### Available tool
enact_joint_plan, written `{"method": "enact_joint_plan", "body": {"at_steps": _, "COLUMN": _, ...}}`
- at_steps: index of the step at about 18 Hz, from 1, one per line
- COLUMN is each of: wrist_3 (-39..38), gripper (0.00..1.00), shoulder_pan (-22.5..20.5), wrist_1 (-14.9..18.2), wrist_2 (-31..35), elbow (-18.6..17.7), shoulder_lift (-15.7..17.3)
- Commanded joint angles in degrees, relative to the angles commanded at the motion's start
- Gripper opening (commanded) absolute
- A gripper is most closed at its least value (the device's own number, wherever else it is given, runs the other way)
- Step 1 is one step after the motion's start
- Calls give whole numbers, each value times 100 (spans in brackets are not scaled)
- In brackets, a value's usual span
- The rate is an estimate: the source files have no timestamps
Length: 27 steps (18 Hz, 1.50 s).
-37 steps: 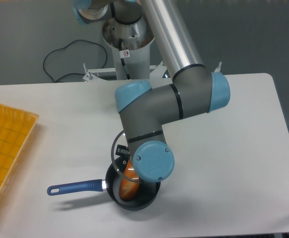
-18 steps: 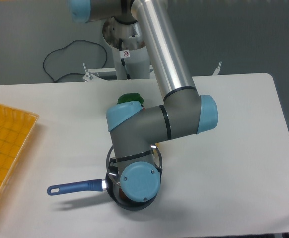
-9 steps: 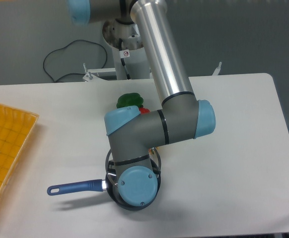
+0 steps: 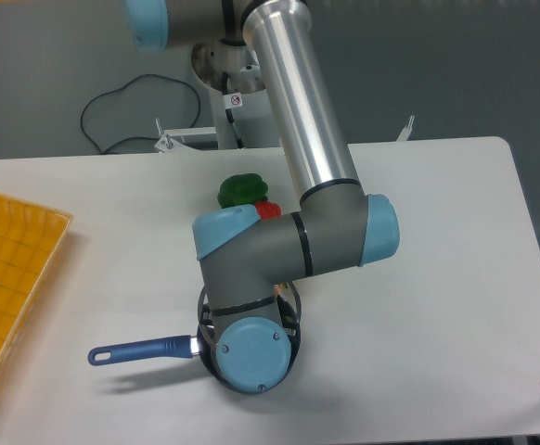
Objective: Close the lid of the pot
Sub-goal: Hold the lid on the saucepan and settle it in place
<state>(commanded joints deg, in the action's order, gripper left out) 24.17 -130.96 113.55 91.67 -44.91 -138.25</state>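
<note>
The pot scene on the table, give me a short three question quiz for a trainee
1. True or false: the pot's blue handle points toward the yellow tray side of the table.
2. Which item lies just behind the arm's wrist? A) a green vegetable B) a blue cup C) a wooden spoon
3. Can you see whether the tool is open or shut?

Key
1. True.
2. A; something red sits beside it.
3. No. The wrist covers the pot and hides the tool; only part of the lid rim shows.
</note>
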Motion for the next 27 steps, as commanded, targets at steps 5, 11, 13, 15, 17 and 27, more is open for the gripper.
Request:
{"method": "enact_joint_plan", "body": {"at_steps": 5, "wrist_3": 0, "gripper": 53, "shoulder_pan": 0, "wrist_1": 35, "wrist_2": 0, "elbow": 53, "shoulder_lift": 0}}
{"method": "enact_joint_plan", "body": {"at_steps": 11, "wrist_3": 0, "gripper": 53, "shoulder_pan": 0, "wrist_1": 114, "wrist_2": 9, "elbow": 193, "shoulder_lift": -35}}
{"method": "enact_joint_plan", "body": {"at_steps": 13, "wrist_3": -9, "gripper": 53, "shoulder_pan": 0, "wrist_1": 114, "wrist_2": 9, "elbow": 220, "shoulder_lift": -44}}
{"method": "enact_joint_plan", "body": {"at_steps": 15, "wrist_3": -9, "gripper": 53, "shoulder_pan": 0, "wrist_1": 114, "wrist_2": 9, "elbow": 263, "shoulder_lift": -88}}
{"method": "enact_joint_plan", "body": {"at_steps": 17, "wrist_3": 0, "gripper": 53, "shoulder_pan": 0, "wrist_1": 106, "wrist_2": 9, "elbow": 281, "shoulder_lift": -105}}
{"method": "enact_joint_plan", "body": {"at_steps": 27, "wrist_3": 0, "gripper": 55, "shoulder_pan": 0, "wrist_1": 97, "wrist_2": 17, "elbow": 343, "shoulder_lift": -184}}
